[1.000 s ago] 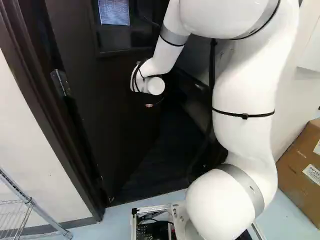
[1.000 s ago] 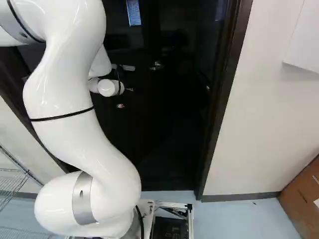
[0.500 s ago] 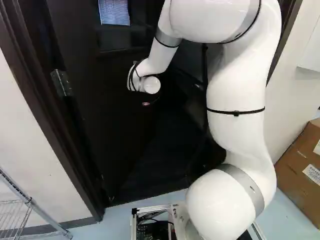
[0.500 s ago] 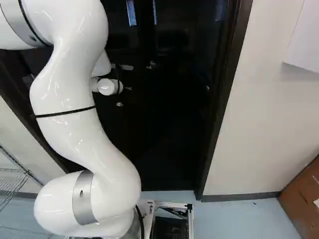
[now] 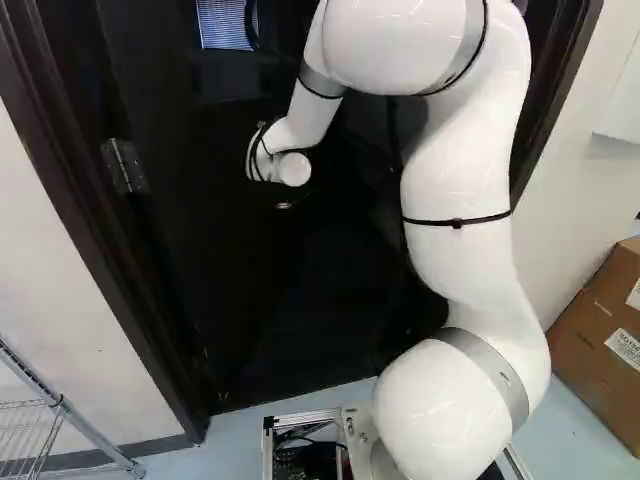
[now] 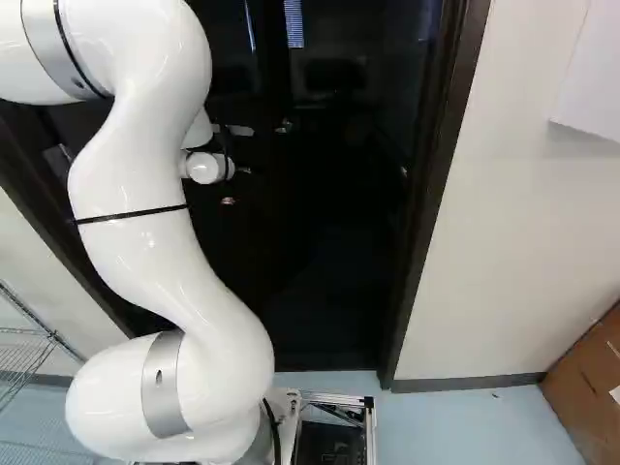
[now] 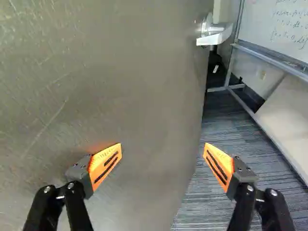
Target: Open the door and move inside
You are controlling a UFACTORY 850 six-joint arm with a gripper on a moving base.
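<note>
Door (image 7: 106, 96): standing ajar, swung inward, hinge (image 5: 125, 165) at the left of the left base view. Its lever handle (image 7: 214, 33) sits close to the free edge, ahead of the gripper (image 6: 236, 185), and is not held.

Gripper: released, nothing grasped. In the wrist view the gripper (image 7: 162, 147) straddles the line of the door's free edge — one orange pad (image 7: 105, 163) over the door face, the other (image 7: 219, 166) out past the edge. Whether the nearer finger touches the face cannot be confirmed.

Clearance: beyond the free edge a strip of dark carpet (image 7: 221, 130) shows, bounded on its far side by a whiteboard (image 7: 276, 29) on a metal stand. The right base view shows a dark opening between the door and the frame (image 6: 426, 213).

Approach: the base (image 6: 370, 426) is on pale blue floor (image 6: 475, 426), just short of the doorway — the arm (image 5: 465, 180) reaches in. A wire rack (image 5: 60, 430) and a cardboard box (image 5: 600, 330) flank it, one either side.
</note>
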